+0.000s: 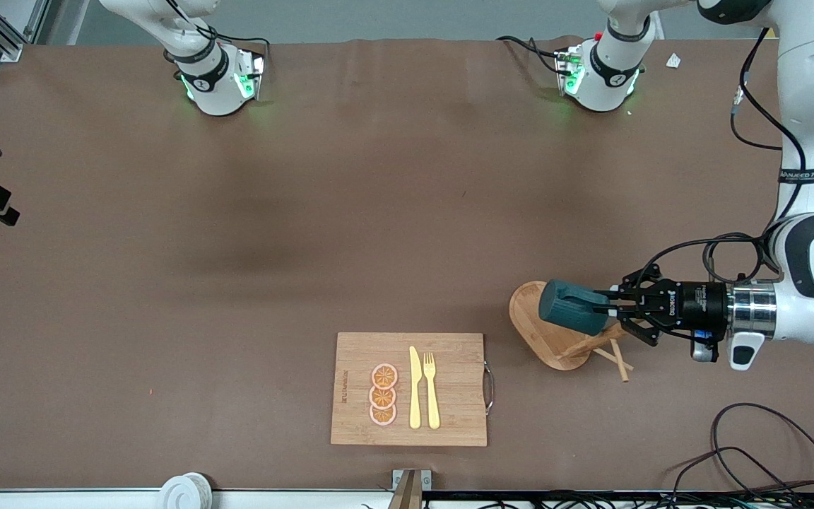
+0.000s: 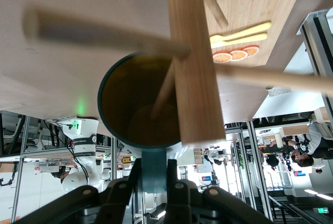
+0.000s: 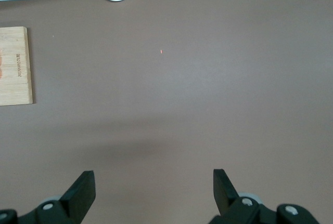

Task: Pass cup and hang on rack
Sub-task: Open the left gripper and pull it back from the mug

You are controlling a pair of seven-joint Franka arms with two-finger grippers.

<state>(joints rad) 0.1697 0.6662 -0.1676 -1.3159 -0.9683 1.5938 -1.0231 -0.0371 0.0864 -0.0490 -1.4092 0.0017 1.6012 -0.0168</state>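
Observation:
My left gripper [image 1: 603, 303] is shut on the small handle of the dark teal cup [image 1: 571, 305], which lies on its side in the air over the rack's oval base [image 1: 535, 326]. In the left wrist view the fingers [image 2: 176, 174] pinch the handle, and the cup's tan inside [image 2: 130, 104] faces the rack's post [image 2: 190, 52]. One thin peg [image 2: 164, 91] crosses the cup's mouth. My right gripper [image 3: 153, 182] hangs open over bare brown table with nothing between its fingers; it is partly visible at the left edge of the front view.
A rectangular cutting board [image 1: 449, 389] with a yellow knife, a fork and three orange slices lies near the front edge. A white roll [image 1: 184, 491] sits at that edge. Loose cables [image 1: 753, 452] lie toward the left arm's end.

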